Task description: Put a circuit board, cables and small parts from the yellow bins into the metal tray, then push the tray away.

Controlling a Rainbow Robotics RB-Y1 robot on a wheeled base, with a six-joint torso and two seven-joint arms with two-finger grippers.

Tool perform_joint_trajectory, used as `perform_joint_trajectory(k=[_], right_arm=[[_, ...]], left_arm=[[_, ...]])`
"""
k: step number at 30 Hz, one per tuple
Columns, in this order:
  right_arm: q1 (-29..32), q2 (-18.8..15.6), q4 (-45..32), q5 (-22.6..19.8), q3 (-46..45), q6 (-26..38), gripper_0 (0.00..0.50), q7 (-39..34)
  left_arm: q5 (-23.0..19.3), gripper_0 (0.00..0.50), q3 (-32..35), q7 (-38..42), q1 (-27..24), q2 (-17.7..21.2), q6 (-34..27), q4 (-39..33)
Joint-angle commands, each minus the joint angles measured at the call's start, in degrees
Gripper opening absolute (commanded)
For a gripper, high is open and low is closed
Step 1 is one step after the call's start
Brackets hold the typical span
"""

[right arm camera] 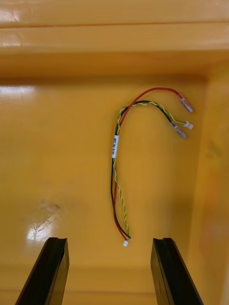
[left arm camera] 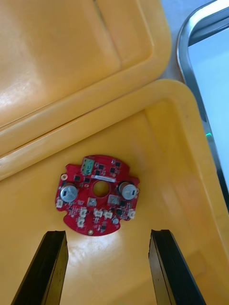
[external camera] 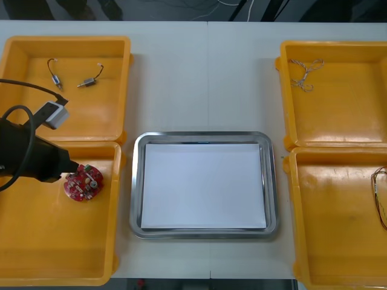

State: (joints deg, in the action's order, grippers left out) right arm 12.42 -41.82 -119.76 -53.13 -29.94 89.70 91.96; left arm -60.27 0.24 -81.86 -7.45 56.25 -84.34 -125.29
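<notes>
the yellow bins (external camera: 36, 241) look like glossy, smooth plastic. the metal tray (external camera: 136, 181) has a polished, shiny rim and a matt white inside. the table (external camera: 205, 78) is smooth and matt.

Looks like an electronics lab or assembly workshop: plain light worktable (external camera: 205, 72) w/ yellow parts bins (external camera: 91, 115) at both sides, a metal tray (external camera: 136, 187) btwn them, and the bins hold sorted bits, e.g. a round red circuit board (external camera: 83, 183), wire cables (right arm camera: 116, 143), small metal parts (external camera: 87, 83)
</notes>
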Motion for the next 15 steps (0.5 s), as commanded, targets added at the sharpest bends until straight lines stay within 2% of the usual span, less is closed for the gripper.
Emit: perform_joint_trajectory(k=[1, 8, 15], right_arm=[[1.47, -2.22, 1.02, 0.39, 1.38, -0.75, 0.500, 1.82], [1.47, -2.22, 5.59, 0.39, 4.54, -4.44, 0.500, 2.35], [1.74, -2.22, 8.67, 0.48, 5.51, -5.41, 0.500, 3.23]], left_arm=[[0.86, 0.500, -3.14, -6.11, -1.95, 2.81, 3.22, -1.62], [2.00, 0.500, -6.56, -6.99, -1.95, 2.90, 6.82, -1.62], [4.64, 0.500, -9.29, -7.61, -1.87, 2.90, 8.93, -1.53]])
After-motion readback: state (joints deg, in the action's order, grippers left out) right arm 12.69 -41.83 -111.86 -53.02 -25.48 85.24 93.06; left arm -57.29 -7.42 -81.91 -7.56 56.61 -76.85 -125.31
